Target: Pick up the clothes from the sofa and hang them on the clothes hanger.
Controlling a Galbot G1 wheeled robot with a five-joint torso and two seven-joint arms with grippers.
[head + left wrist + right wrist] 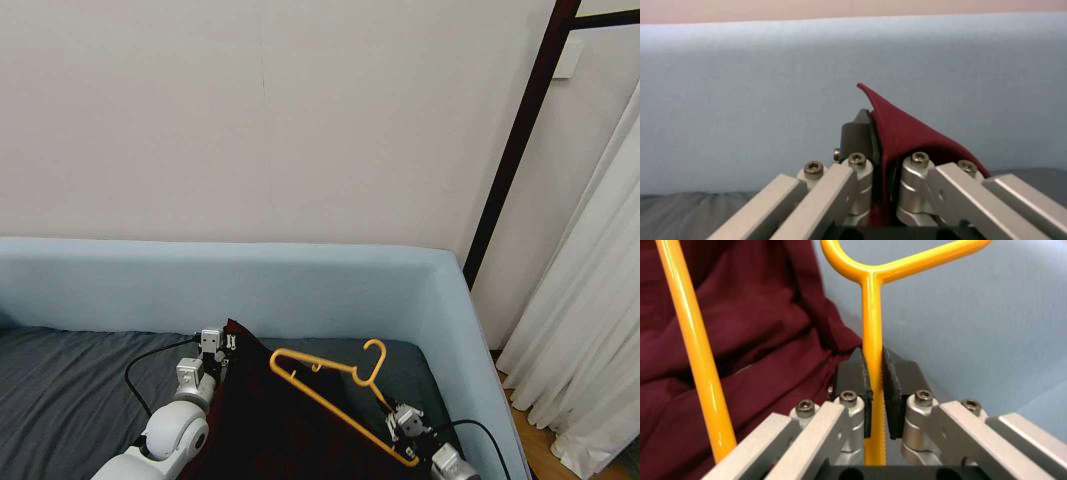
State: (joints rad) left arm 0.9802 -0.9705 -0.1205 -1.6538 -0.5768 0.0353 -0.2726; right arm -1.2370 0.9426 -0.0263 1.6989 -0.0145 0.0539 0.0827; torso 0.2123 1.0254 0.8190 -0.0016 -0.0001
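1. Left tool [212, 345] is pressed together on a peaked corner of the dark red fabric garment [265, 420], in front of the backrest of the pale blue upholstered sofa [300, 280].
2. Right tool [403, 422] pinches a thin bar of the orange plastic clothes hanger [325, 385], near the sofa's right arm.
3. The garment falls in soft folds between both tools, and the hanger lies against it with its hook uppermost.
4. Right of the sofa stand a dark slanted pole [515, 150] and white curtains [590, 330].
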